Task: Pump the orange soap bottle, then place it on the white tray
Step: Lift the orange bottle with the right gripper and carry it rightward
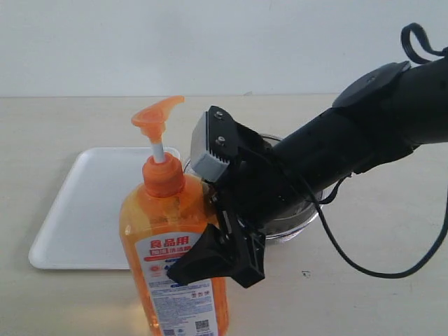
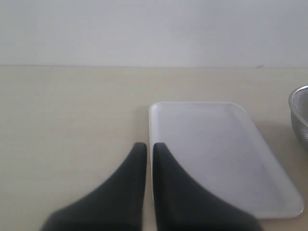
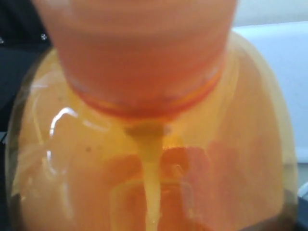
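Note:
The orange soap bottle [image 1: 168,231] is tilted to the left at the front of the table, its orange pump head [image 1: 157,115] raised on the white stem. My right gripper [image 1: 199,259] holds its body from the right, with one black finger across the label and the other hidden behind. In the right wrist view the bottle [image 3: 144,144] fills the frame and hides the jaws. The white tray [image 1: 84,210] lies empty behind and to the left of the bottle. My left gripper [image 2: 146,147] is shut and empty, hovering in front of the tray [image 2: 216,154]. It is out of the exterior view.
A round steel mesh strainer [image 1: 294,217] sits behind my right arm, right of the tray, and its rim [image 2: 301,113] shows at the edge of the left wrist view. A black cable [image 1: 364,266] hangs from the right arm over the table.

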Robot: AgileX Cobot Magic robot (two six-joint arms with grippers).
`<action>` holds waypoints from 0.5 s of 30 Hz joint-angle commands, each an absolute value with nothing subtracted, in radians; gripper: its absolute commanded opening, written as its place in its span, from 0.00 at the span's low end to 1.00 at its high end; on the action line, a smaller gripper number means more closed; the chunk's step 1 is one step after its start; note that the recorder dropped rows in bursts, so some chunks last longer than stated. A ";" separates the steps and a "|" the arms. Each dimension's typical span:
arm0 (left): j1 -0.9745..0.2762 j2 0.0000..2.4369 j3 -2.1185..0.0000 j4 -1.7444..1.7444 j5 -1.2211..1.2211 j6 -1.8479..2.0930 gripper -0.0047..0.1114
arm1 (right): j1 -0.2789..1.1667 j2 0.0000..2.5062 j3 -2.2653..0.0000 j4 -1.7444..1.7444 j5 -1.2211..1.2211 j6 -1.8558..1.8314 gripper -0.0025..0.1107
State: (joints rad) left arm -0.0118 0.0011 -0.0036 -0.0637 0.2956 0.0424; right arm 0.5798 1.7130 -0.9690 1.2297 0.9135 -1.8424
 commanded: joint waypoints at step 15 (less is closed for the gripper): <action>-0.011 0.000 0.000 -0.064 0.295 0.045 0.08 | 0.581 1.485 -0.965 1.033 0.930 -1.638 0.02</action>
State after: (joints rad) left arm -0.0118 0.0011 -0.0036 -0.0637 0.2956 0.0424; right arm 0.5798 1.5274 -0.9564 1.0118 0.9022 -1.6614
